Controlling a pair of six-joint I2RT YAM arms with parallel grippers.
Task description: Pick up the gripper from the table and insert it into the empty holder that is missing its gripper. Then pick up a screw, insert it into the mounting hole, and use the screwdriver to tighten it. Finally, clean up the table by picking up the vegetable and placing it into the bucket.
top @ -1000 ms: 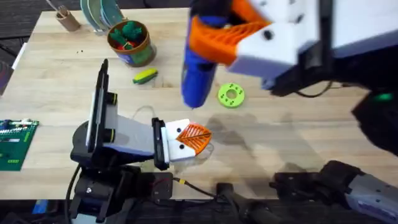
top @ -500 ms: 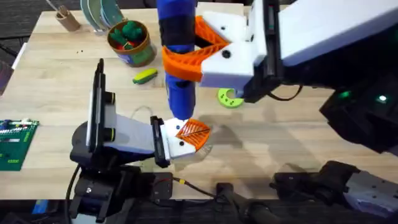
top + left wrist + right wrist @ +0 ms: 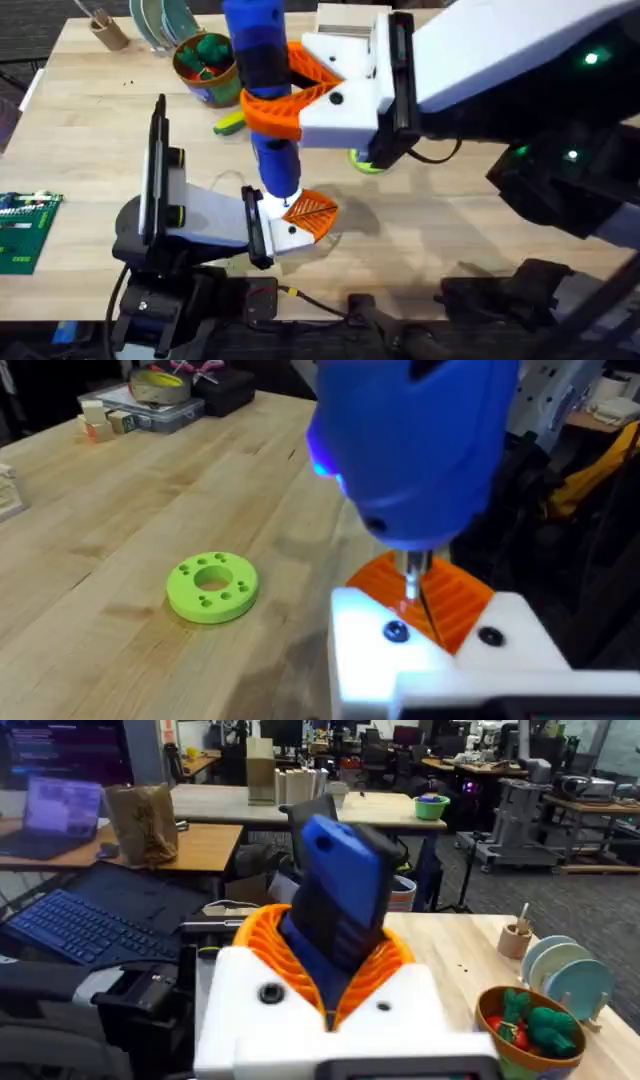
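Note:
My right gripper [image 3: 275, 100] is shut on the blue screwdriver [image 3: 262, 70] and holds it upright. The thin metal tip [image 3: 412, 575] points down at the white holder [image 3: 285, 232], right beside the orange ribbed gripper [image 3: 312, 215] seated in it. In the left wrist view the screwdriver [image 3: 420, 450] looms over the holder [image 3: 440, 660], where two dark screw heads [image 3: 397, 631] show near the orange gripper [image 3: 455, 600]. The holder is part of my left gripper [image 3: 290, 224], low over the table's front. The yellow-green vegetable [image 3: 228, 123] lies beside the bucket [image 3: 222, 88], partly behind the screwdriver.
A green disc [image 3: 212, 585] lies on the table just beyond the holder. The bucket holds green and red toys [image 3: 205, 52]. A brown cup [image 3: 108, 30] and stacked plates [image 3: 162, 20] stand at the back left. A circuit board [image 3: 25, 232] lies at the left edge.
The right arm has swung left with the screwdriver, turned it upright and lowered its tip onto the holder. The left arm has stayed put.

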